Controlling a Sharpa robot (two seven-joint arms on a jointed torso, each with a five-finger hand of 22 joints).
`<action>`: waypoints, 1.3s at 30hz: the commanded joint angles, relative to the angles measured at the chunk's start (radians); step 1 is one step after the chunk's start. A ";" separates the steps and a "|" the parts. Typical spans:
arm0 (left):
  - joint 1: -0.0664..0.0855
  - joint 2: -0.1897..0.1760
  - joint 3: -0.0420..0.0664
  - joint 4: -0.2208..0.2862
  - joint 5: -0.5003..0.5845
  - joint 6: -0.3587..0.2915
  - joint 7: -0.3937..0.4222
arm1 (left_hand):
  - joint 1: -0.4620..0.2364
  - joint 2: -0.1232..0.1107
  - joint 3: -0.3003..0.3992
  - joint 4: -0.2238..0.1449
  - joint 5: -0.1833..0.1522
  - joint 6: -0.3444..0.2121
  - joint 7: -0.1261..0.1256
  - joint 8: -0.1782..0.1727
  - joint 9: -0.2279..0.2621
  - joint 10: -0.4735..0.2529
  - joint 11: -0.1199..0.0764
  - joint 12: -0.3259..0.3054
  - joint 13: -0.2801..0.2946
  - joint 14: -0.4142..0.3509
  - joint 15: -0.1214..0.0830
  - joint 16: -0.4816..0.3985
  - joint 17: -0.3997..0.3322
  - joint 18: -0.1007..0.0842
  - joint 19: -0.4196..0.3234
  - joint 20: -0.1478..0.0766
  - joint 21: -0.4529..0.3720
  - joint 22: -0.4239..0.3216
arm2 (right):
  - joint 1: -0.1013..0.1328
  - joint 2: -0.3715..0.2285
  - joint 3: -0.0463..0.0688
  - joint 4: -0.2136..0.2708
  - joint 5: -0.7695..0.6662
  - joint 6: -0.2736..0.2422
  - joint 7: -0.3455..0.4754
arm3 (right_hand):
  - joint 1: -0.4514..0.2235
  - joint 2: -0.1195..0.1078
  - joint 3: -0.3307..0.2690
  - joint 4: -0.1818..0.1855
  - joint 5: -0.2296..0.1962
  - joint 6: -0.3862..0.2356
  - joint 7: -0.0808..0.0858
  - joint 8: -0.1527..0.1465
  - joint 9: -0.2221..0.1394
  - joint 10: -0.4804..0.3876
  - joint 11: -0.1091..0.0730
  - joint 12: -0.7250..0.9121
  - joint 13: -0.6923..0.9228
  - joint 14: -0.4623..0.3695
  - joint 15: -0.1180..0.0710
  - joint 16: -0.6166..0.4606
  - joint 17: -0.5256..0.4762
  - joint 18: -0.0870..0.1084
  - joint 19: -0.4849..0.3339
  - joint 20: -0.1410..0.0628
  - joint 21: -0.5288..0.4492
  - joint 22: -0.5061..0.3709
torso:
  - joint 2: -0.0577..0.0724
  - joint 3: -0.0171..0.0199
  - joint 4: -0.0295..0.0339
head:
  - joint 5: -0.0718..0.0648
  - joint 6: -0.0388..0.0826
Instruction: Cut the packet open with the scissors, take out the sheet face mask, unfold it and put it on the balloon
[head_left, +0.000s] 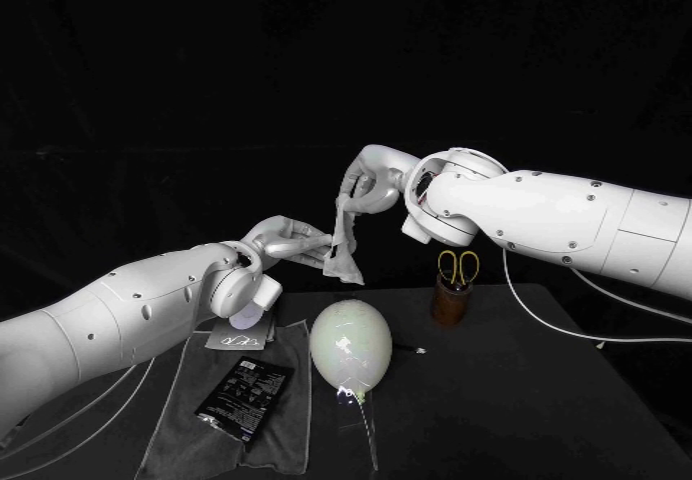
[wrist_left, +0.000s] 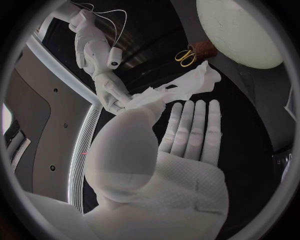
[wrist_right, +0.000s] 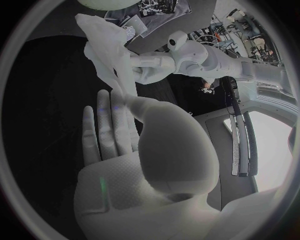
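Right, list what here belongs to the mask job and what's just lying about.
Job: sheet mask, held by left hand and right hand; balloon; scissors; black packet.
Lying about: grey cloth under the packet; brown holder with the scissors.

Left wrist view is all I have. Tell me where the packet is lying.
Observer: The black packet lies flat on a grey cloth, on the left-arm side of the balloon.
Operator: Give me the mask as the head view has it.
Observer: The mask hangs in the air. The right hand holds its upper end and the left hand holds it lower down. Its bottom end is free and does not touch the balloon.
Operator: Report the right hand's hold.
Observer: In the right wrist view its thumb meets the mask's upper end, while the other fingers lie straight side by side.
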 joint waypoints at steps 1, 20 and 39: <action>0.001 0.001 0.001 0.011 0.020 0.041 0.020 | 0.010 -0.006 -0.004 -0.008 0.001 0.005 -0.003 -0.008 -0.002 0.006 0.001 -0.004 -0.002 0.001 -0.002 0.005 0.001 0.021 0.007 -0.001 0.002 -0.001 | 0.001 0.000 0.001 -0.001 -0.003 -0.001 0.009 | -0.003 0.006 0.004 -0.011 0.007 0.006 0.000 0.007 0.010 0.002 -0.007 -0.002 0.001 0.006 -0.001 -0.006 0.002 0.012 0.005 -0.001 -0.001 0.001 | 0.001 -0.0004 0.0002 | -0.001 -0.001; 0.000 -0.009 0.000 0.033 0.029 0.021 0.099 | 0.073 0.019 0.013 -0.012 0.001 0.035 -0.031 -0.017 -0.011 0.008 0.004 -0.018 -0.004 -0.011 0.001 0.009 0.007 0.020 0.008 0.000 -0.005 -0.003 | -0.001 0.009 -0.001 -0.016 -0.002 0.011 0.006 | -0.005 0.007 0.005 -0.014 0.007 0.006 0.000 0.008 0.011 0.003 -0.008 -0.002 0.002 0.007 -0.001 -0.006 0.003 0.012 0.005 -0.001 -0.001 0.001 | 0.001 -0.0004 -0.0005 | -0.001 -0.001; 0.000 -0.002 -0.002 0.027 -0.015 -0.001 0.042 | 0.070 -0.030 -0.021 0.004 0.001 0.055 -0.006 -0.027 -0.017 0.039 -0.006 -0.024 -0.003 0.029 -0.015 0.048 0.030 0.022 0.020 -0.003 -0.006 -0.001 | -0.001 0.007 -0.002 -0.010 -0.002 0.003 0.006 | -0.007 0.007 0.007 -0.017 0.006 0.007 0.000 0.008 0.011 0.003 -0.008 -0.002 0.002 0.007 -0.002 -0.006 0.004 0.013 0.006 -0.001 -0.001 0.001 | 0.000 0.0000 -0.0015 | 0.000 -0.004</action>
